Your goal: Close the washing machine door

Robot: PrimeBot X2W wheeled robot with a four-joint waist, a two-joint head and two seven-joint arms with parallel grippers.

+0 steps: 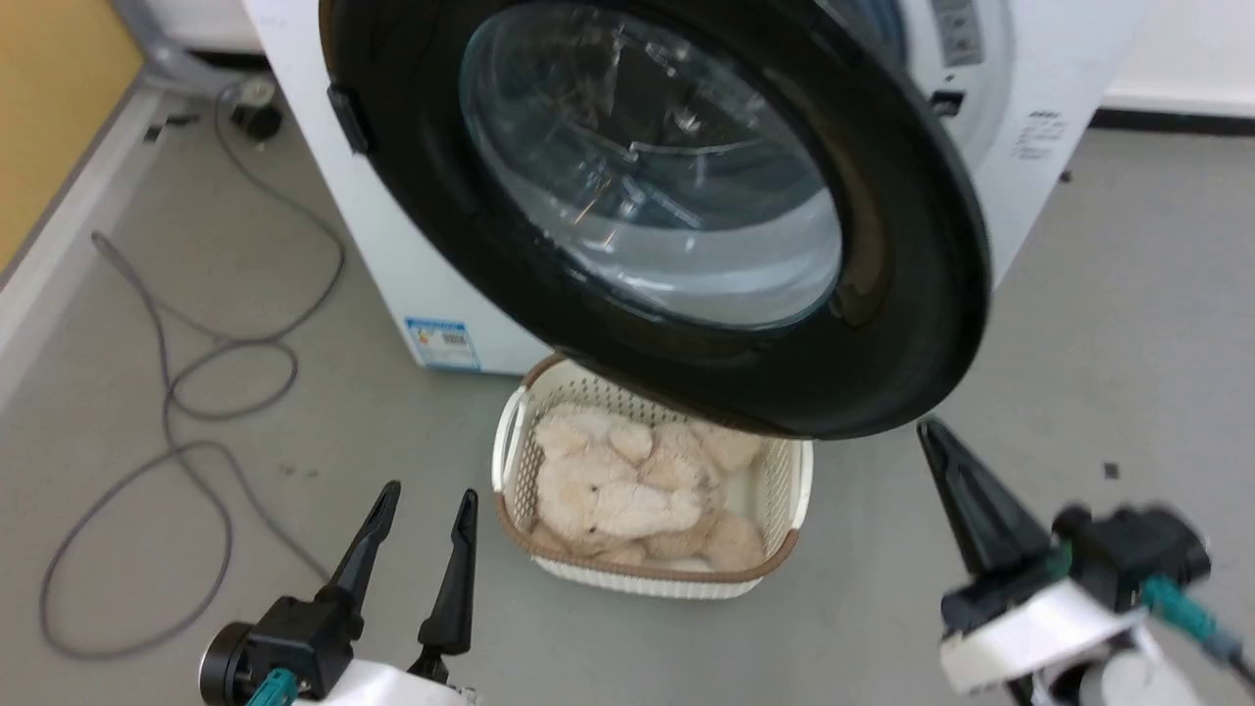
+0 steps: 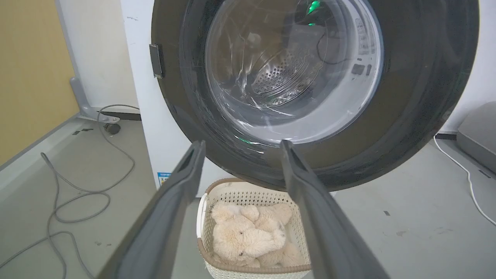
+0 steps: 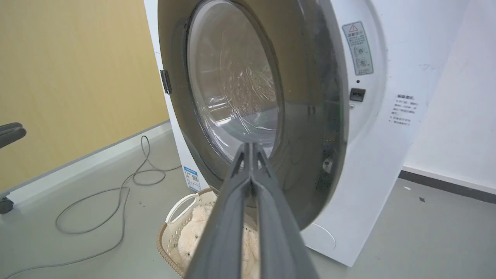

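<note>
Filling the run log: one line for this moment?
washing machine door open | left gripper open | right gripper shut, near rim | basket below

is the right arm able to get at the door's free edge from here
Probably yes: the right gripper, shut, sits just below the door at its lower right rim, with nothing between them. The basket lies lower, off to its left.

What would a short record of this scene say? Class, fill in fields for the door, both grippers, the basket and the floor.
door: washing machine door open, swung out above the basket
left gripper: open, empty
right gripper: shut, empty, pointing at the door
basket: on the floor, holding plush toys
floor: grey cable looped at the left
</note>
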